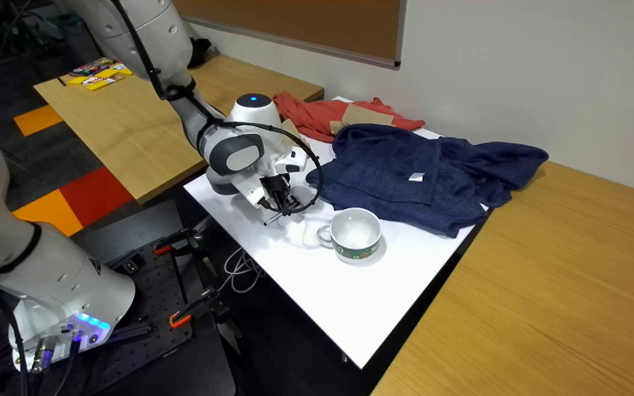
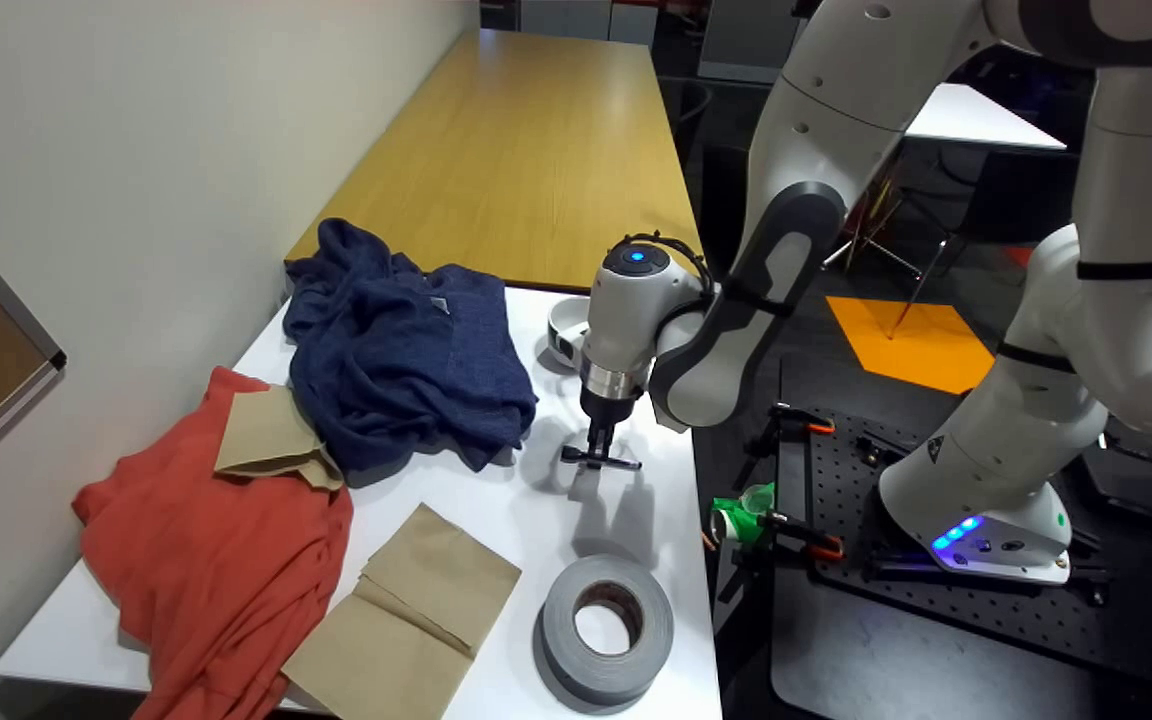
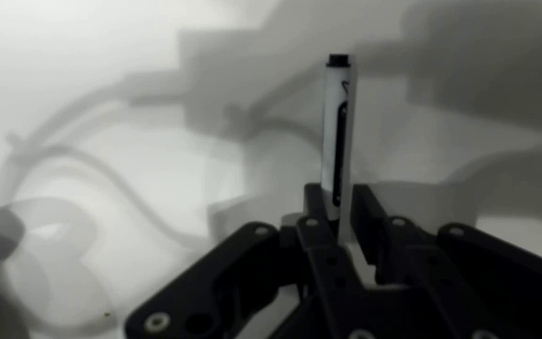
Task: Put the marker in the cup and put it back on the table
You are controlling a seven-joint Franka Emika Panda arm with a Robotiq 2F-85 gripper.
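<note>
The marker (image 3: 336, 136) is white with a black end and a black label in the wrist view. It also shows in both exterior views as a thin stick (image 1: 273, 219) (image 2: 624, 463) at my fingertips, lying flat at or close to the white table (image 1: 350, 308). My gripper (image 3: 337, 190) points down with its fingers slightly apart. The marker's near end is between them, close to the left finger, with a gap to the right finger. The white cup (image 1: 356, 253) with a green patterned band stands upright beside the gripper; the arm partly hides it (image 2: 564, 325) in an exterior view.
A navy cloth (image 1: 405, 170) lies behind the cup, and a red cloth (image 2: 226, 560) with brown paper (image 2: 416, 610) lies farther along the table. A grey tape roll (image 2: 608, 630) lies near the table's edge. Wooden tables (image 1: 559, 286) adjoin.
</note>
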